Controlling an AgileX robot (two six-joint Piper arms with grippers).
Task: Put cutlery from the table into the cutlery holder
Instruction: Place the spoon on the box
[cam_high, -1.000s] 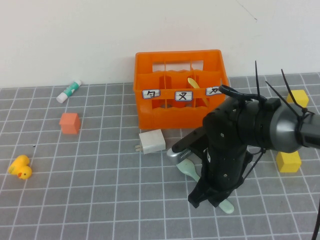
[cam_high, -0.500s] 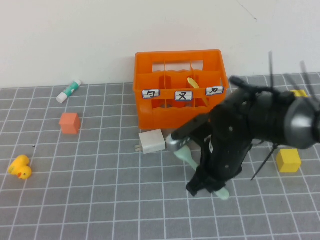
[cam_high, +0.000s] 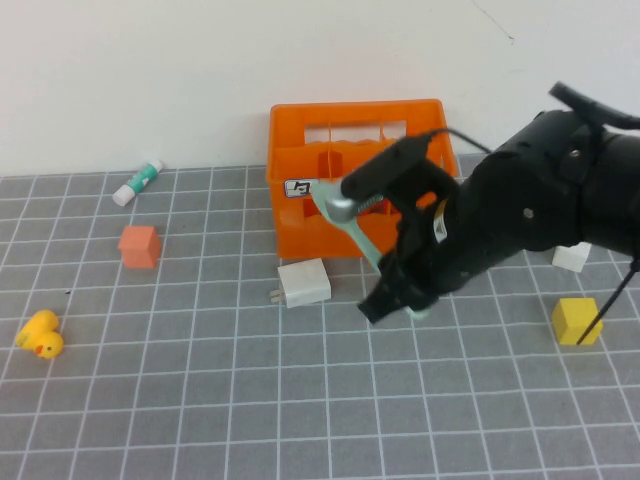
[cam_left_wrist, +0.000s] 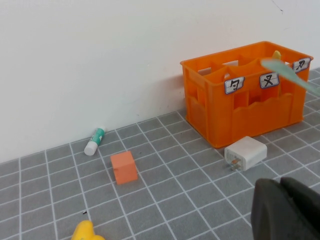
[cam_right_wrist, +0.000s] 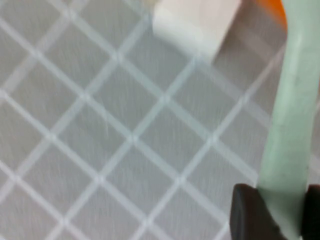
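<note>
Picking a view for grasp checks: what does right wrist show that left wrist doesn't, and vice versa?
Only the right wrist view shows the grasp: the right gripper with its jaws shut on the mint-green spoon, held above the table.

Only the left wrist view shows the orange crate with its labels, the yellow knife in it, the orange cube, the tube, the duck and the left gripper low at the edge.

Both share the spoon, the white charger and the gridded table.

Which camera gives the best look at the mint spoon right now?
The high view: the mint spoon shows slanting before the cutlery holder, gripped by the right tool. Right wrist sees only its handle; left wrist, one end. Left tool unseen.
</note>
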